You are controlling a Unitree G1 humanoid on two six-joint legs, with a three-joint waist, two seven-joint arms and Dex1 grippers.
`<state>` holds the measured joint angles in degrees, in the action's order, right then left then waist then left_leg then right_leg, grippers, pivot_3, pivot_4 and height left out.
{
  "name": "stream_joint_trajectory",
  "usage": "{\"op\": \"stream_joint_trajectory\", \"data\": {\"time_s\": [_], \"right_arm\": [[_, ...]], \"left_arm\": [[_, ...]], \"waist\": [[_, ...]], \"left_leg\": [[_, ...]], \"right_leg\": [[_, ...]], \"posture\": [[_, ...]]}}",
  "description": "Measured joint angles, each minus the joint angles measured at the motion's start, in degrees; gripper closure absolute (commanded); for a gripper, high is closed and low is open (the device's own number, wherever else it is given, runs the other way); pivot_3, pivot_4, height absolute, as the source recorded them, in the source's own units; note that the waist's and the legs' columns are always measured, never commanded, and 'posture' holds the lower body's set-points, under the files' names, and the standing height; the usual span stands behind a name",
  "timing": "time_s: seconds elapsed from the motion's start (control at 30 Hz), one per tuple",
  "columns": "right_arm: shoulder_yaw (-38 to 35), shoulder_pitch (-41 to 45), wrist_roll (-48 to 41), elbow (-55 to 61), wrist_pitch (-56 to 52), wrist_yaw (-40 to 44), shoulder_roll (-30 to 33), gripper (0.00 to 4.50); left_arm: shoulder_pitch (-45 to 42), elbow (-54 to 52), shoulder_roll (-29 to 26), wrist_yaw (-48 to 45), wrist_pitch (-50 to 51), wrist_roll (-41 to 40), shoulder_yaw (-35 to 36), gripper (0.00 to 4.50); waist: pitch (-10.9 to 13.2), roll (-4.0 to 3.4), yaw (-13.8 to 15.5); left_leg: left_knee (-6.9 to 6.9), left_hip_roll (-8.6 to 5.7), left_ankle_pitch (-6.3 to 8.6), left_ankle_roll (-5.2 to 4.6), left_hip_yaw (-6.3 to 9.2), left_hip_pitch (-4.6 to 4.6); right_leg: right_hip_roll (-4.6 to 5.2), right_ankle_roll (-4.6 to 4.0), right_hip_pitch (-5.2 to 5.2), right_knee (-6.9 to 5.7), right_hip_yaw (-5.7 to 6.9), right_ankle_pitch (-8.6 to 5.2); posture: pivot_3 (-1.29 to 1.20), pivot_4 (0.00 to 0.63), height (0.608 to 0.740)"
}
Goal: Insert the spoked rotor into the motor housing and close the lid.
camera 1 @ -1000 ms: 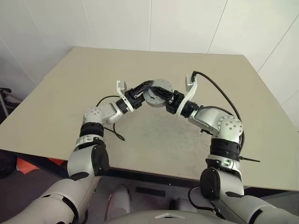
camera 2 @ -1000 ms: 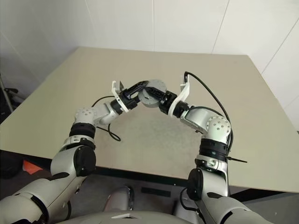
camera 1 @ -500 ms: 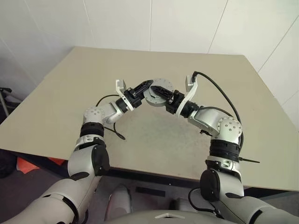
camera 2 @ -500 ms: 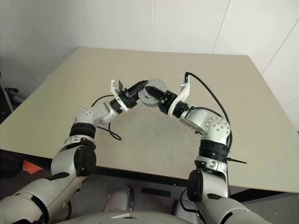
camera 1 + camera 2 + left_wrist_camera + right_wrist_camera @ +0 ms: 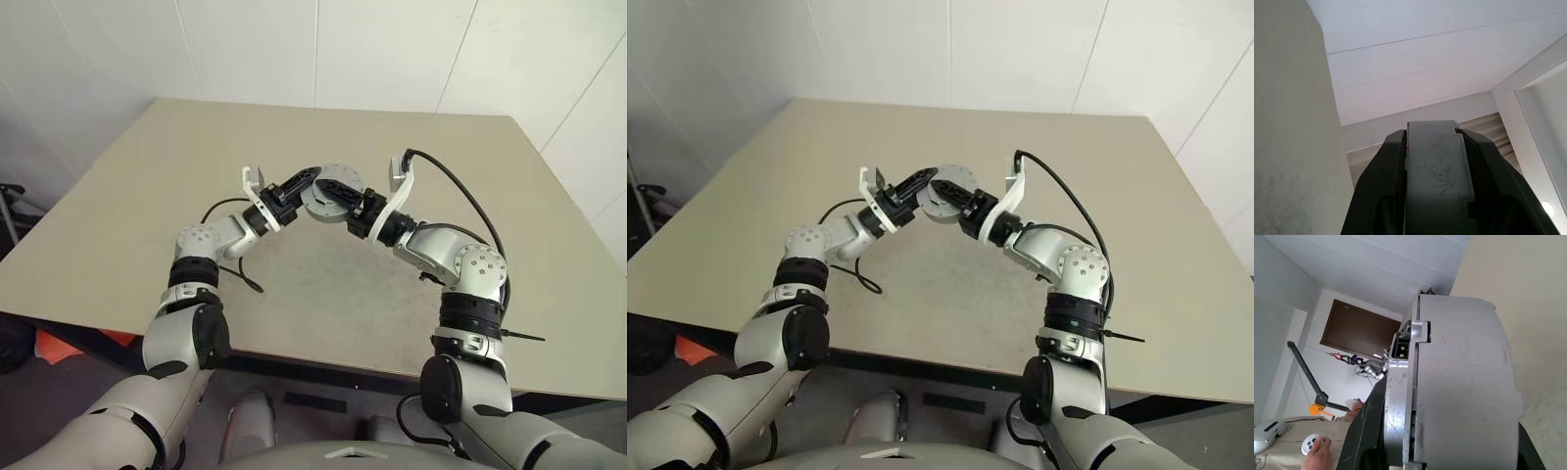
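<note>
Motor housing (image 5: 336, 189) held above table (image 5: 147, 186); person's hand (image 5: 1316, 454) (right wrist view).

Each arm is built of silver-grey rounded segments joined by black collars and black ribbed bands near the elbow. A white bracket sits on each wrist. The left pincer (image 5: 306, 183) and right pincer (image 5: 359, 206) have black fingers (image 5: 1382, 196). A thin black cable loops from each wrist bracket back along the forearm.
</note>
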<state>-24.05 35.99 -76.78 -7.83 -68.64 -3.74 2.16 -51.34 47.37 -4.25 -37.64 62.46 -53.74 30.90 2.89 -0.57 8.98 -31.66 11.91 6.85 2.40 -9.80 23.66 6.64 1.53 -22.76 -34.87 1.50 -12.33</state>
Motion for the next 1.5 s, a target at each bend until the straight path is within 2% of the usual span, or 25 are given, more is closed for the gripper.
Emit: {"op": "stream_joint_trajectory", "data": {"time_s": [0.1,0.23,0.33,0.67,1.1,1.5], "right_arm": [[-0.07,0.0,-0.37,-0.66,0.03,-0.3,0.01,2.21],[0.15,-0.04,-0.73,-1.09,-0.28,-0.48,0.59,1.1],[0.91,-0.04,-0.68,-1.09,-0.13,-0.47,0.82,0.04],[4.85,-0.89,5.92,-1.09,2.76,-0.44,2.07,0.01],[4.09,-0.91,10.02,-1.1,5.84,0.67,2.47,0.01],[4.64,-0.84,12.01,-3.13,5.41,2.63,2.35,0.01]], "left_arm": [[0.0,0.42,-0.01,0.35,-0.14,0.0,0.05,3.2],[0.0,1.39,-0.05,1.57,-0.48,0.25,0.07,3.2],[0.0,2.17,-0.08,2.95,-1.15,0.57,0.4,3.2],[1.14,6.7,-0.46,6.99,-4.92,0.09,3.63,3.2],[4.26,8.94,-9.19,10.11,-15.15,0.19,11.24,3.2],[7.76,10.15,-19.47,12.69,-30.15,1.12,17.18,3.2]], "waist": [[0.0,0.0,-0.01],[0.0,0.0,-0.01],[0.0,0.0,0.0],[0.0,0.0,-0.08],[0.0,0.01,-0.15],[-0.02,0.09,-0.15]], "left_leg": [[-0.02,0.0,0.0,0.0,0.0,0.0],[-0.05,0.0,0.0,0.0,0.0,0.0],[-0.06,0.0,0.0,0.0,0.01,0.0],[-0.2,0.02,0.01,-0.01,0.05,0.05],[-0.27,0.04,0.02,-0.02,0.15,0.1],[-0.31,0.32,0.02,-0.01,0.23,0.09]], "right_leg": [[0.0,0.0,0.01,0.0,0.0,0.01],[0.0,0.01,0.02,0.0,0.0,0.02],[0.0,0.01,0.03,0.0,0.0,0.03],[0.01,0.04,0.04,0.0,0.0,0.08],[-0.01,0.06,0.06,0.0,0.01,0.11],[-0.15,0.05,0.1,0.0,0.02,0.12]], "posture": [[0.0,0.0,0.74],[0.0,0.0,0.74],[0.0,0.0,0.74],[0.0,0.0,0.74],[0.0,0.0,0.74],[0.0,0.0,0.74]]}}
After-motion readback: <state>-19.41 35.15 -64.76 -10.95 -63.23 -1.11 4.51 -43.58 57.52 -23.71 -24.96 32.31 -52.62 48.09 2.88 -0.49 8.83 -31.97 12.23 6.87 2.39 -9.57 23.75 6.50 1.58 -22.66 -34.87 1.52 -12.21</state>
